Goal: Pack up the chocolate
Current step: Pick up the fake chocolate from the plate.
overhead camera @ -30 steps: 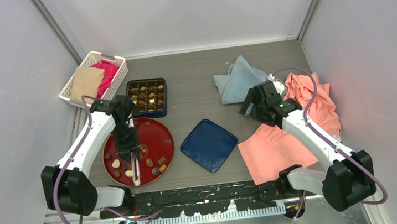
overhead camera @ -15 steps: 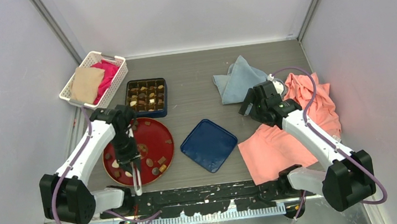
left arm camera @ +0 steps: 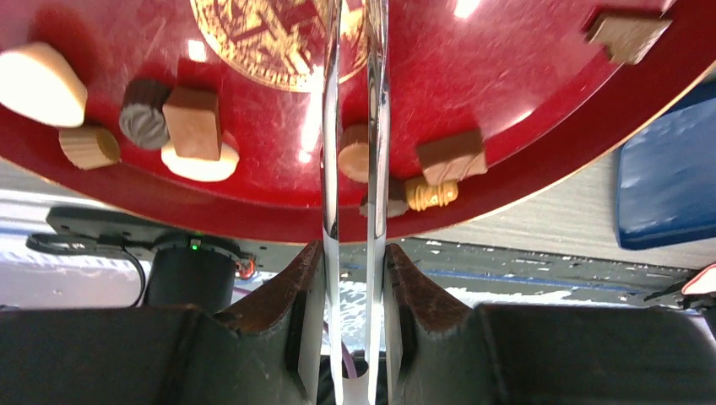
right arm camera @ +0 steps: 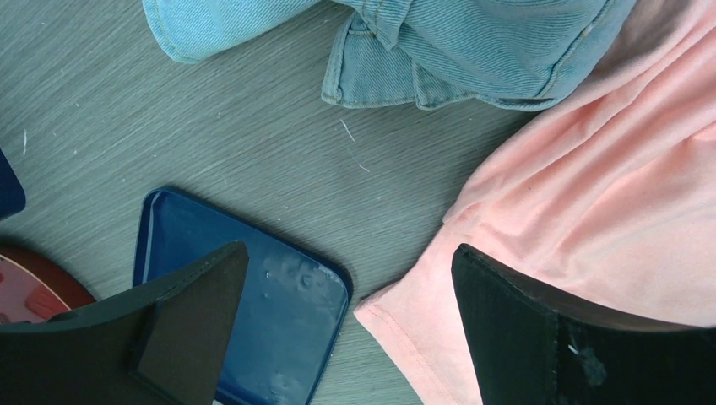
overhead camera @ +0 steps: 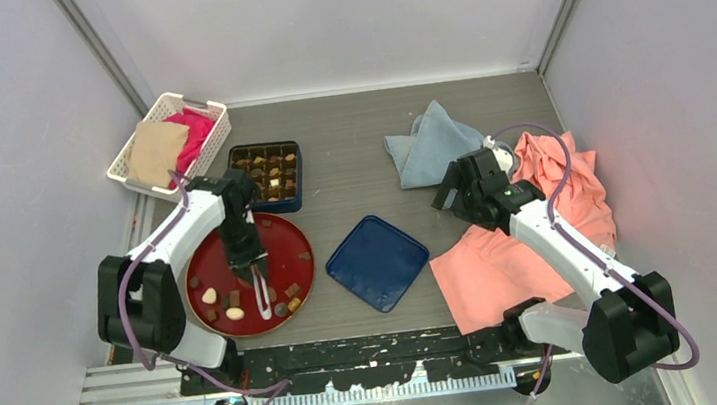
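Left end effector [left arm camera: 351, 253] clamped on the metal tongs [left arm camera: 329, 126]. The blades stand nearly together, running out over the round red plate [left arm camera: 523, 110].

Loose chocolate is on the plate. A round tan piece [left arm camera: 350, 153] sits between the blades, close to the near rim. I cannot tell if it is pinched, because the tips run out of the wrist view.

Right end effector [right arm camera: 344, 261] has its fingers wide apart and holds nothing. It hangs above the tabletop [right arm camera: 253, 126] between the blue lid [right arm camera: 279, 321] and the pink cloth [right arm camera: 591, 211].

The chocolate box [overhead camera: 267, 177] lies just behind the plate, with most cells filled.

Risks as I judge them:
- Round piece against smooth metal: squeezing too hard could shoot it out, too lightly could drop it on the lift.
- A brown block [left arm camera: 452, 156] and a ridged golden piece [left arm camera: 431, 194] lie just beside the blades. A sideways sweep could knock them over the rim.
- The tongs could twist in my narrow hold.
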Controlling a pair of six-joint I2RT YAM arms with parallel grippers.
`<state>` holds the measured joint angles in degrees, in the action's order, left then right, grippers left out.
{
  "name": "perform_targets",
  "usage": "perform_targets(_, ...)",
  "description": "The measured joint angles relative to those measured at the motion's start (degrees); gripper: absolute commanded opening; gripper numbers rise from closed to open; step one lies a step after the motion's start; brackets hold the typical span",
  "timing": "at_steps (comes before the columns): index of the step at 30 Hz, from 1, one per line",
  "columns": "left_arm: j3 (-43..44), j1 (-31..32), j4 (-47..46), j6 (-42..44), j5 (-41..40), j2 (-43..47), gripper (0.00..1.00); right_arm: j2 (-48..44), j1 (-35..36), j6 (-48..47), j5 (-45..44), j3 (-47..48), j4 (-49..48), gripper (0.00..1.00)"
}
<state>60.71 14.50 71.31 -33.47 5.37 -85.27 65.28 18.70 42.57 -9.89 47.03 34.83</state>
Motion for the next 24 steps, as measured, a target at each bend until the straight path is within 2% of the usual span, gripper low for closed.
perform_targets(3, 1.27, -0.02, -2.08, 0.7, -0.63, -2.19, 0.21, -0.09, 0.0, -0.15, -0.22, 0.0, 0.33, 0.96)
perform_targets(13, 1.99, -1.14, -4.87, 1.36, -0.11, -6.36, 0.25, 0.35, 0.0, -0.15, -0.31, 0.13, 0.59, 0.96)
perform_targets(24, 1.46, -4.61, -5.4, 0.87, 0.96, -6.67, 0.33, 1.4, 0.0, -0.15, -0.33, 0.48, 0.72, 0.96)
